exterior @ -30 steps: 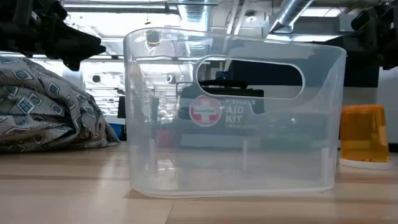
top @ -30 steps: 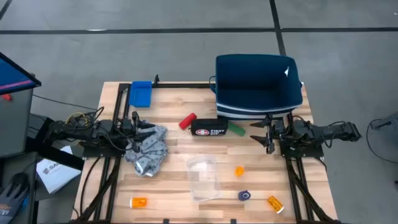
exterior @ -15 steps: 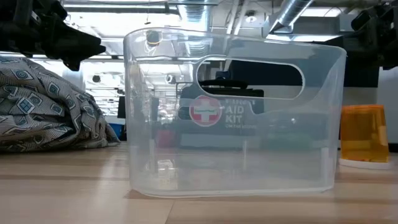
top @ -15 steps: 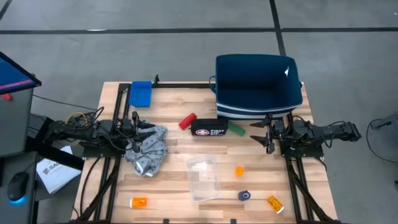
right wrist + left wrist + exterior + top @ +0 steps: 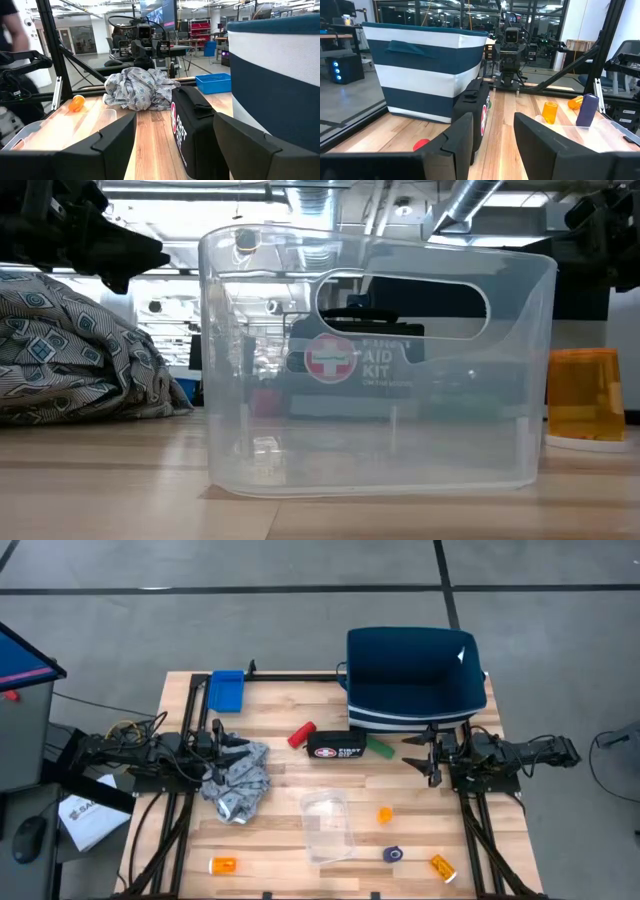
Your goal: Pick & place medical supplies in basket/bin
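Risks first. Both arms sat well above the table with nothing gripped, so any failure would come from the approach. Left gripper (image 5: 238,747) hung above the edge of the grey patterned cloth (image 5: 238,785); its jaws stood part open and empty, first aid pouch visible through the gap in the left wrist view. A bunched cloth is soft: fingers would likely catch one fold and drag the rest, possibly sweeping the red roll (image 5: 301,733) nearby. Right gripper (image 5: 424,754) was part open, empty, just beside the green roll (image 5: 379,747) and the black first aid pouch (image 5: 336,745). The pouch lay between the two grippers, touching or nearly touching the green roll, so a reach for that roll risked nudging the pouch instead. The rolls are round and would likely scoot if clipped off-centre.

Near edge of the table, well apart from both grippers: orange pill bottle (image 5: 224,865) on the left, another orange bottle (image 5: 442,866) on the right, blue roll (image 5: 393,854) between them, and a clear plastic caddy (image 5: 327,825) mid-table with a third orange bottle (image 5: 385,815) just beside it. All small and light, easy to tip or knock off the edge.

Middle band: cloth, red roll, pouch, green roll.

Far side: navy striped bin (image 5: 415,678) at the right rear, looked empty, directly behind the right gripper. Soft walls, so a low carry could snag the rim. Small blue tray (image 5: 226,690) at the left rear. Nothing looked binned yet.
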